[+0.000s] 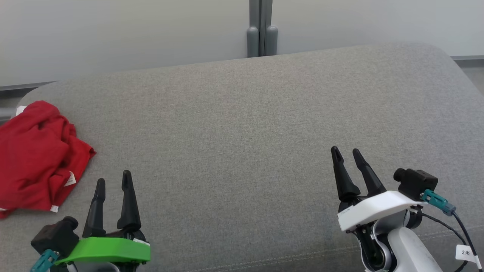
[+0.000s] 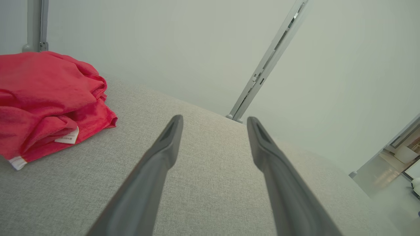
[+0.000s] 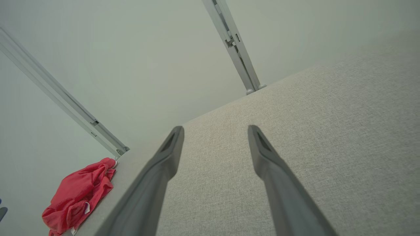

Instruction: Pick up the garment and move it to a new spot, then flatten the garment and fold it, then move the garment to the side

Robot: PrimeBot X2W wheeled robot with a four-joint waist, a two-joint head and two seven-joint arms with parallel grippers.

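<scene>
Garment [image 1: 38,158], red and crumpled, lies at frame left on the grey cushion [image 1: 242,132]. Left end effector [image 1: 113,177] and right end effector [image 1: 345,150]: both spread, clear of it.

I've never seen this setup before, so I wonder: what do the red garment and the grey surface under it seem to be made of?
The red garment looks like soft, matte knit cloth, possibly cotton: it crumples in loose folds and carries white sewn labels. The grey surface looks like matte woven upholstery, its fine weave showing in the left wrist view.
</scene>
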